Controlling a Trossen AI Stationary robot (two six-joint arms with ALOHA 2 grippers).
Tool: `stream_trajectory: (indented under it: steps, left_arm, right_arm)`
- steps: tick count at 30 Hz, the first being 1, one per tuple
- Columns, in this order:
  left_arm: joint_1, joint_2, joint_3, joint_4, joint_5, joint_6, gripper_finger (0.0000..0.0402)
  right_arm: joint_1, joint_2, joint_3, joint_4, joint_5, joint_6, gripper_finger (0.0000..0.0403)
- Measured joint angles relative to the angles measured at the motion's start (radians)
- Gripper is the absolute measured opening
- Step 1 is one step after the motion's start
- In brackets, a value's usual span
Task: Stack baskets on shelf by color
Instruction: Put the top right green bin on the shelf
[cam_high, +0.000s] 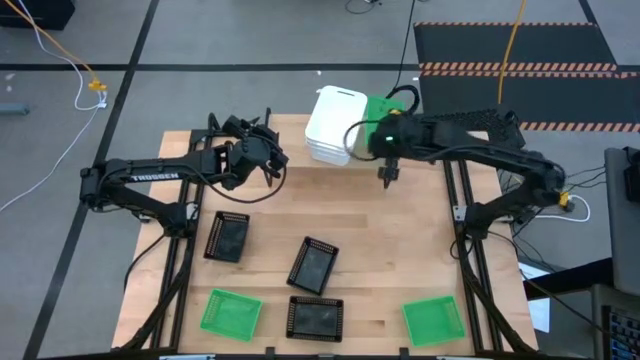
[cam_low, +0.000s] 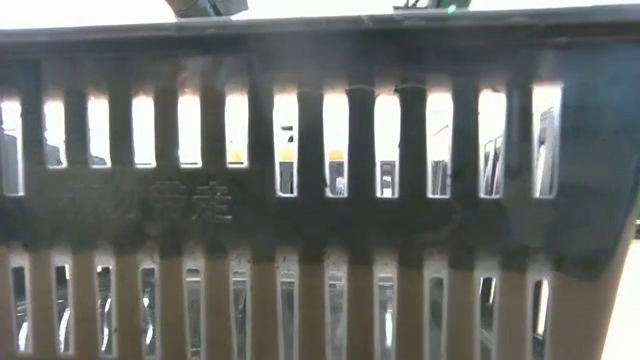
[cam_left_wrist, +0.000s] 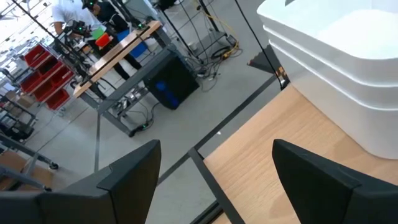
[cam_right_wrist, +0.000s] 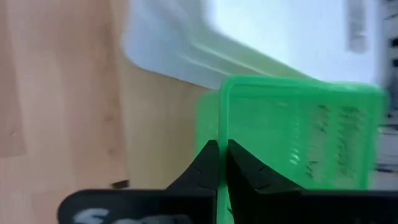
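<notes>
Looking straight down: right hand (cam_high: 387, 178) at upper centre of frame, fingers pressed together. In the right wrist view, fingertips (cam_right_wrist: 219, 163) closed on the thin near rim of a green basket (cam_right_wrist: 298, 134), basket extending away from the tips. Held green basket (cam_high: 376, 110) in the high view only partly visible just above the hand, mostly hidden under the right arm, touching the right side of the white stack (cam_high: 333, 125). White stack at top centre, on the far edge of the counter (cam_high: 400, 250); three nested white layers seen in the left wrist view (cam_left_wrist: 336, 68).

Left hand (cam_high: 268, 160) at upper left of centre, fingers spread wide, nothing between them. Left fingers (cam_left_wrist: 127, 180) apart in its wrist view, white stack beyond them at upper right of that frame, bare counter wood between. Left hand near the white stack, not touching.

Remaining baskets along the lower half of the high view, well apart from both hands: black mesh basket (cam_high: 227, 236) at left of centre, second black one (cam_high: 313, 264) tilted at centre, third black one (cam_high: 315, 316) at bottom centre. Loose green basket (cam_high: 231, 312) at lower left, another green one (cam_high: 433, 320) at lower right.

Low view filled by a dark slotted basket wall (cam_low: 320, 200) right against the lens; cannot tell which basket. Shelf not made out separately under the stacks.
</notes>
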Motion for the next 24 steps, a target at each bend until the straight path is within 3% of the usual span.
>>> stream_trajectory:
  steps: [8,11,16,24]
  left_arm:
    - [0.001,0.0,0.0,-0.003,0.0,0.0,0.031]
    - [0.001,0.0,0.0,-0.01,0.0,0.0,0.031]
    - [0.001,0.0,0.0,-0.027,0.0,-0.011,0.031]
    - [0.001,0.0,0.0,-0.029,0.0,-0.019,0.031]
  right_arm:
    - [-0.009,0.117,0.0,0.043,-0.008,-0.04,0.0003]
    - [-0.008,0.116,0.0,0.062,-0.019,-0.043,0.0003]
    - [-0.008,0.094,0.0,0.063,-0.138,-0.032,0.0003]
    - [-0.013,0.077,0.0,0.051,-0.143,-0.028,0.0004]
